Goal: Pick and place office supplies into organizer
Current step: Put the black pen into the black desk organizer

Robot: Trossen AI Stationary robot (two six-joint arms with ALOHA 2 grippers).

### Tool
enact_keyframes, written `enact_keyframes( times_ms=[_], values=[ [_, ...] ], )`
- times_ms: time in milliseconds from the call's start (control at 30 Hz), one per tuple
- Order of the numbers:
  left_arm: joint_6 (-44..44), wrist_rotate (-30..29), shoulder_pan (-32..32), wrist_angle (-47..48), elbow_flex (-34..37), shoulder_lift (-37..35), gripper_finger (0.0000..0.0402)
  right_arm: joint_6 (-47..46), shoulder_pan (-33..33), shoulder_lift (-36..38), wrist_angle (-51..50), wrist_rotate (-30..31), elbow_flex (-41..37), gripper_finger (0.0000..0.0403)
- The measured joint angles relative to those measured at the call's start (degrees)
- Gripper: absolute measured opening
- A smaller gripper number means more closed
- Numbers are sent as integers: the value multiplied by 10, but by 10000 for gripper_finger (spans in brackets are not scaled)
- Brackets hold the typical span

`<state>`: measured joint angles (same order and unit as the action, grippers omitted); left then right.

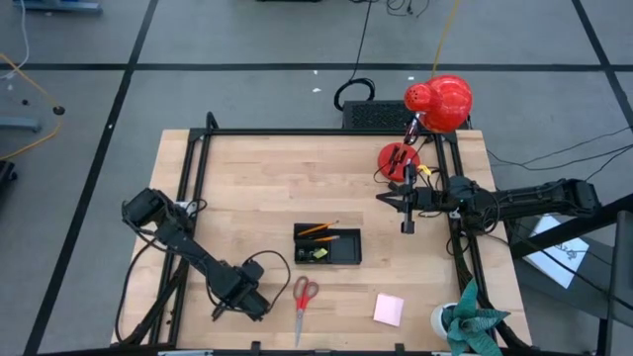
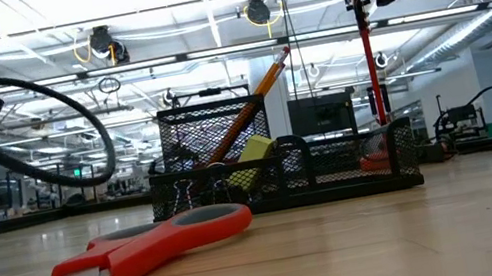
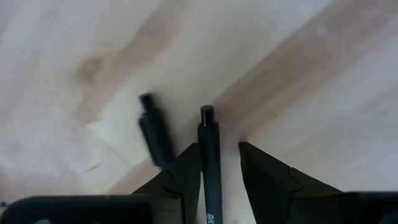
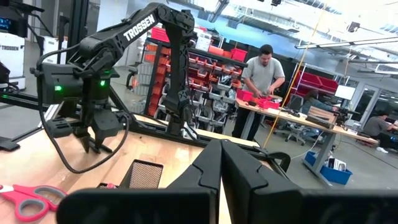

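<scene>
Left claw [image 3: 221,171], at the near left part of the pale wooden table [image 1: 257,178], hangs point-down with its two dark fingers [image 3: 186,174] apart, and a thin black plastic pen [image 3: 210,162] stands between them. One finger looks close against the pen, but a gap shows on the other side, so the pen does not look squeezed yet. It seems light, stiff and smooth, so it could slip or roll; the middle of its barrel looks like the best place to hold. The small black mesh organizer tray [image 1: 346,255] sits mid-table with orange pencils [image 1: 318,229] in it. Red-handled metal scissors [image 1: 304,297] and a pink square sticky-note pad [image 1: 388,309] lie near the front edge. Right claw [image 1: 406,222] waits, shut and empty, above the table's right side.
</scene>
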<state>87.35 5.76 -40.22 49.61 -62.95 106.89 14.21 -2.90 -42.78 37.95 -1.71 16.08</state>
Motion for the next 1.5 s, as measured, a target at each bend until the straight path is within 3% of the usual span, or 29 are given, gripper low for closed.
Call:
enact_keyframes(
  times_ms=[200, 400, 667, 900, 1200, 1367, 1500],
  values=[
    [-30, -10, -7, -35, -2, 19, 104, 0, 0, 0, 2, 0, 0, 4],
    [-35, -37, -11, -38, -2, 15, 18, -5, 0, 0, 1, -1, 0, 4],
    [-73, -105, -13, -67, -16, 16, 28, -5, 0, 0, 0, -1, 0, 4],
    [-161, -308, -5, -90, -71, 11, 11, -3, 0, 0, 2, -1, 0, 4],
    [-301, -504, -2, -83, -110, -59, 12, -4, 0, 0, 4, -1, 0, 4],
    [-495, -645, 14, -185, -107, -95, 13, -1, 0, 0, 4, -1, 0, 4],
    [-723, -672, 43, -353, -82, -112, 21, -1, 0, 0, 4, -1, 0, 4]
  ],
)
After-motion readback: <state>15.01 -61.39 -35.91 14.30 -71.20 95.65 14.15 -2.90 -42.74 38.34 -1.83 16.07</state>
